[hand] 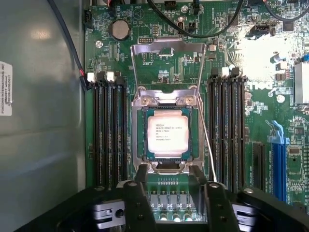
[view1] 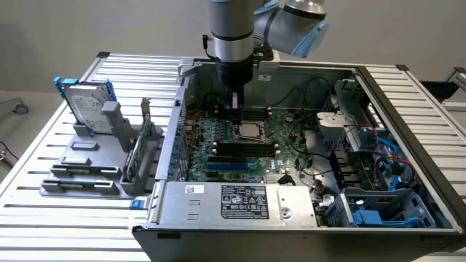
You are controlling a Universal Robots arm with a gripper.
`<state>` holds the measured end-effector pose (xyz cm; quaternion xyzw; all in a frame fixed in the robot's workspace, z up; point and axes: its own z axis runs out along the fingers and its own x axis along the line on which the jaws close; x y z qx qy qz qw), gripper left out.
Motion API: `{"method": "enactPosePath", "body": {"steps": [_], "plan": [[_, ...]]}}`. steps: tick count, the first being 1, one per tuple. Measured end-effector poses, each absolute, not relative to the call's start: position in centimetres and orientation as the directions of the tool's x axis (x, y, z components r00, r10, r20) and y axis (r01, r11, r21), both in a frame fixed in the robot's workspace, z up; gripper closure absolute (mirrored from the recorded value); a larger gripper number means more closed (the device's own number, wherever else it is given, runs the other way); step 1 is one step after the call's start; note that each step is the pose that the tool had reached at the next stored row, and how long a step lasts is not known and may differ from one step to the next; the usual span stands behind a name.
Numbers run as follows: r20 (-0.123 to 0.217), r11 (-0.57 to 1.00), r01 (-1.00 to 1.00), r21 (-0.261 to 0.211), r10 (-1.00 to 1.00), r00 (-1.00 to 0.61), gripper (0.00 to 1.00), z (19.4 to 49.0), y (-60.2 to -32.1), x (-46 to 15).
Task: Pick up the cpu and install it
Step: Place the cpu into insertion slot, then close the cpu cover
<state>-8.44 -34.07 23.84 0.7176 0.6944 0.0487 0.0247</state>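
One: Closest to the wrist lens?

Two: Dark fingertips (hand: 140,193) of the gripper (hand: 176,203). Spread apart, clamping nothing, with only small board parts visible through the gap.

One: And the cpu (hand: 168,135)?

Two: Lies flat in its socket (hand: 139,145) on the motherboard (hand: 120,58), silvery lid up, with the hinged retaining frame (hand: 166,48) swung open beyond it. Flanked on both sides by black memory slots (hand: 108,135), edges parallel to them.

One: Which way from the gripper?

Two: Reading the exterior view as a clock face centred on the fingertips, between four and five o'clock. Near, but clear of the fingers and not touching. Through the wrist camera, sits just ahead of the gap and roughly centred on it.

One: Long axis?

Two: Hardly any; close to square. Fingers set across the run of the memory slots, so square to two of the chip's edges.

One: Anything else around?

Two: Hard drive (view1: 89,109) with blue rails, upright in a grey rack (view1: 80,183) outside the case (view1: 291,243), at nine o'clock from the gripper and well apart. Power supply (view1: 244,202) at six o'clock, along the near wall.

One: Judgement on the work?

Two: Looks placed in the socket already, with the frame not yet shut. Cannot tell whether fully seated.
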Motion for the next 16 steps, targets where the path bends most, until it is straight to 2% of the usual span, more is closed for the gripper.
{"method": "enactPosePath", "body": {"steps": [1, 2, 6, 7, 8, 16], "plan": [[0.036, -0.035, 0.994, 0.103, 0.999, 0.032, 0.58, 23.88, -34.07, -8.6], [0.035, -0.036, 0.994, 0.103, 0.999, 0.033, 0.58, 23.9, -34.07, -8.79], [0.036, -0.039, 0.994, 0.103, 0.999, 0.036, 0.82, 23.95, -34.07, -9.37], [0.036, -0.039, 0.994, 0.103, 0.999, 0.036, 0.82, 23.95, -34.07, -9.37], [0.036, -0.039, 0.994, 0.103, 0.999, 0.036, 0.88, 23.95, -34.07, -9.37], [0.036, -0.039, 0.994, 0.103, 0.999, 0.036, 0.89, 23.96, -34.07, -9.38]]}}
